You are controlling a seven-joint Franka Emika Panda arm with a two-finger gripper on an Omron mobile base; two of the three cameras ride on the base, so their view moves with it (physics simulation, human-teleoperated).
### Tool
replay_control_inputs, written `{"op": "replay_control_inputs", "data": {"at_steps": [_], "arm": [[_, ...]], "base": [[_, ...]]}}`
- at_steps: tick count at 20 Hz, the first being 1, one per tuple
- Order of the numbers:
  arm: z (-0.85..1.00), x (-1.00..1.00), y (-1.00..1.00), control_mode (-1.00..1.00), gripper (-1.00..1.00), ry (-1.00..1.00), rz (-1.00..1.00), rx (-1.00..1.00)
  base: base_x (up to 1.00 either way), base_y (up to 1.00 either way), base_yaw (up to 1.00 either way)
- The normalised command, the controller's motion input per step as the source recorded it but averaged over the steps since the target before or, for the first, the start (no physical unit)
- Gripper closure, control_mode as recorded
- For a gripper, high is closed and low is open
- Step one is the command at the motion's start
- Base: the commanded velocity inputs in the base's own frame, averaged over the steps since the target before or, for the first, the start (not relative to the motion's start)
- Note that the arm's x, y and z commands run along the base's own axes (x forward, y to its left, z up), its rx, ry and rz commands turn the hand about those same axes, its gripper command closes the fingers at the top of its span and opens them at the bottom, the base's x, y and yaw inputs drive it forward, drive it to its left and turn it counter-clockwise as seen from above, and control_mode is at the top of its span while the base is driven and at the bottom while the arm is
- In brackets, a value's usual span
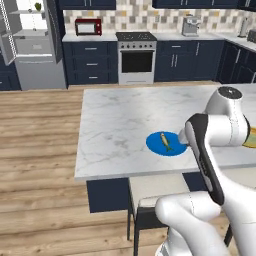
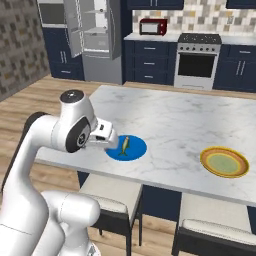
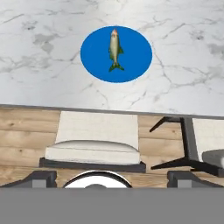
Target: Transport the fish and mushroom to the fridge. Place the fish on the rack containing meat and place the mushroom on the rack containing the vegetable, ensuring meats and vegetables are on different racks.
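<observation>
Fish is sitting on its blue plate on the island, gripper hovering wide open and empty over the near edge, fridge open across the room, so basically nothing's done yet.

The white Franka Panda arm is folded, elbow raised, with the forearm angled forward and down. The gripper points downward and forward, jaws fully spread with nothing between them; both dark finger tips stand well apart.
</observation>
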Motion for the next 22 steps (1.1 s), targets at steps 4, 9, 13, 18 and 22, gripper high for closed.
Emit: {"op": "replay_control_inputs", "data": {"at_steps": [4, 9, 13, 18, 22], "arm": [[-0.48, 0.54, 0.0, -1.0, -1.0, 0.15, 0.0, 0.0], [-0.31, 0.61, 0.0, -1.0, -1.0, 0.02, 0.0, 0.0], [-0.36, 0.56, -0.09, -1.0, -1.0, 0.0, 0.03, 0.0], [-0.43, 0.58, -0.11, -1.0, -1.0, 0.0, 0.04, 0.02], [-0.39, 0.66, -0.05, -1.0, -1.0, 0.0, 0.02, 0.02]], "base": [[0.0, 0.0, 0.0], [0.0, 0.0, 0.0], [0.0, 0.0, 0.0], [0.0, 0.0, 0.0], [0.0, 0.0, 0.0]]}}
